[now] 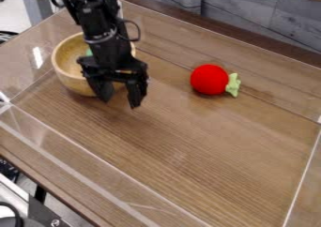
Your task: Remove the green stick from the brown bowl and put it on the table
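My gripper (119, 95) pointing down with jaws spread wide and empty, just right of the brown bowl (69, 67) on the counter (189, 156), green stick partly in view inside the bowl, red ball (211, 79) far right

A red ball-shaped toy (211, 79) with a small green leafy tip on its right side lies on the wooden counter (189, 146), toward the far right. Clear plastic walls (75, 151) enclose the counter on all sides. Behind the far wall stands a grey planked backdrop (269, 20). At the lower left corner, dark equipment (19, 207) shows, too unclear to identify.
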You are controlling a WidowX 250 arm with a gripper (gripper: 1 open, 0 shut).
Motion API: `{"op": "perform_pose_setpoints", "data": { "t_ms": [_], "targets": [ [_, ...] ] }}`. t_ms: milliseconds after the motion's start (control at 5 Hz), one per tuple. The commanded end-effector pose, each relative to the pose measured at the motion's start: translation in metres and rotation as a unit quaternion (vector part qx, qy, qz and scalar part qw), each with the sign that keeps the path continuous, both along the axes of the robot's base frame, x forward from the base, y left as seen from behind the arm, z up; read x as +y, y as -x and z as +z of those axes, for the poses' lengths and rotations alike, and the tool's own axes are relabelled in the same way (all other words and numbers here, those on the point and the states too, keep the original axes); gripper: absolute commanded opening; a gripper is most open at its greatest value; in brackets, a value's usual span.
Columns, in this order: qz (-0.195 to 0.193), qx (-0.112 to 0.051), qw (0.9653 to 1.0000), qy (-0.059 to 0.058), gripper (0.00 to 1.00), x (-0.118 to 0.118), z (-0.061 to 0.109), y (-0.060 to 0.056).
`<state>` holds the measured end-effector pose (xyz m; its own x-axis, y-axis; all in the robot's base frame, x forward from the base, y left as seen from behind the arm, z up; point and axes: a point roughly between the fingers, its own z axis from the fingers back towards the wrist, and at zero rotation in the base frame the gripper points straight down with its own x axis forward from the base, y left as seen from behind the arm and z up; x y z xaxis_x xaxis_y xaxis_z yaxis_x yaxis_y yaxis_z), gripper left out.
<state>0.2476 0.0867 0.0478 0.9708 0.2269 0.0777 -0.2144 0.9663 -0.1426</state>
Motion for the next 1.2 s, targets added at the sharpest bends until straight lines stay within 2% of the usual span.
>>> {"op": "perform_pose_setpoints", "data": {
  "t_ms": [0, 400, 600, 800, 1000],
  "targets": [
    [0.003, -0.023, 0.9997, -0.012, 1.0, 0.023, 0.017, -0.016],
    [0.009, -0.033, 0.9993, -0.015, 1.0, 0.044, 0.004, -0.035],
    [0.028, -0.033, 0.999, -0.013, 0.0, 0.046, -0.008, -0.035],
    [0.051, -0.038, 0.998, -0.004, 0.0, 0.047, -0.007, -0.027],
    [0.068, -0.034, 0.9971, 0.007, 0.0, 0.044, -0.011, -0.016]
  ]
}}
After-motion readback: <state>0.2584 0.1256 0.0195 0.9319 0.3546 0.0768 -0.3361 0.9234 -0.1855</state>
